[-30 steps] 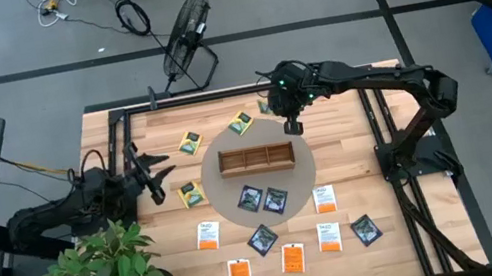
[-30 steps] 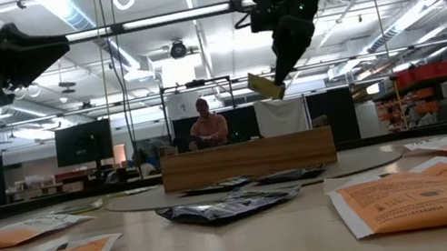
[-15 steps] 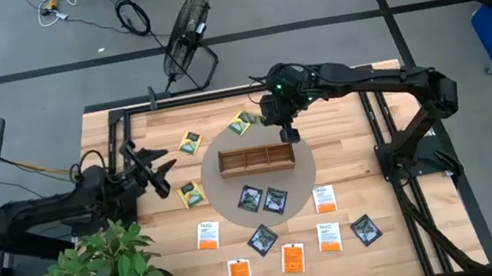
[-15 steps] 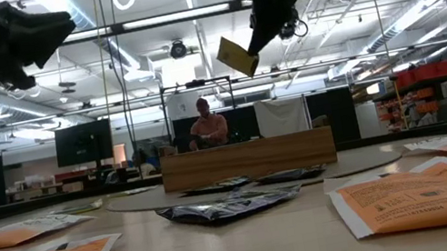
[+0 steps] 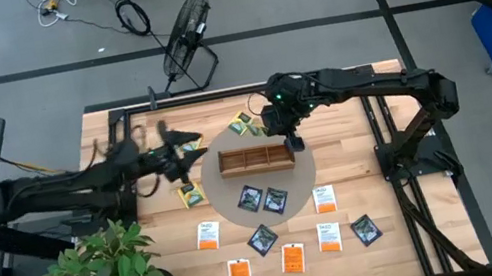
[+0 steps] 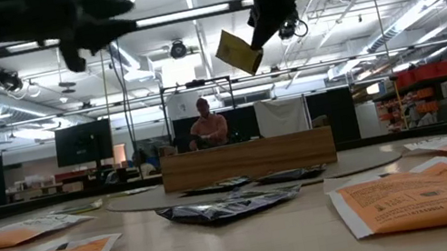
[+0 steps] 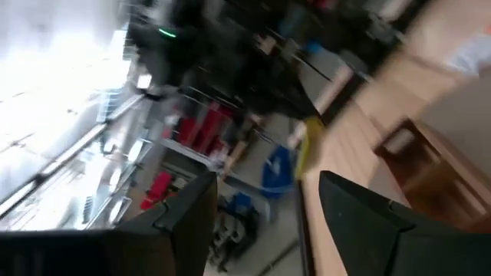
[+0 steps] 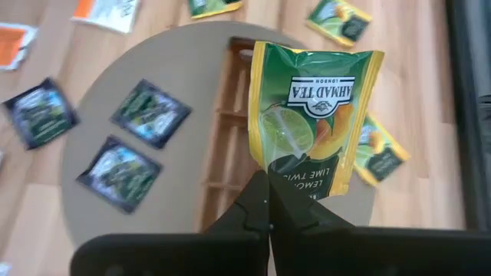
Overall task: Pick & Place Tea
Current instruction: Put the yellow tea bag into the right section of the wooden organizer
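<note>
- Dark right hand (image 5: pixel 290 136) is clenched on the lower edge of one yellow-green packet (image 8: pixel 314 107), high over the bench (image 5: pixel 343 111); the low view shows the packet tilted in the air
- Straight below that hand lies the tray (image 5: pixel 256 160), on a round mat (image 5: pixel 239 210) in mid-bench; the hand hangs over the tray's right end
- Tray's long axis runs left to right across the bench, with three compartments in a row, all empty as far as the wrist view shows; my judgement is that the coming move is a handover of the packet to the left hand
- Left hand (image 5: pixel 179 152) is released, fingers (image 7: pixel 184 222) apart with nothing between them; it hovers over the bench's left part, just beside a lying yellow-green one (image 5: pixel 191 146)
- For the tray the right hand is the nearer; for the yellow-green ones on the left the left hand is nearer
- Yellow-green: four, one held and three lying, all left of or behind the tray
- Dark packets (image 5: pixel 250 198): four, two on the mat just in front of the tray, two nearer the front edge
- White-orange packets (image 5: pixel 324 198): three, in front of the mat
- Orange packets (image 5: pixel 293 258): two, at the front edge
- Thirteen packets in all, none in the tray yet
</note>
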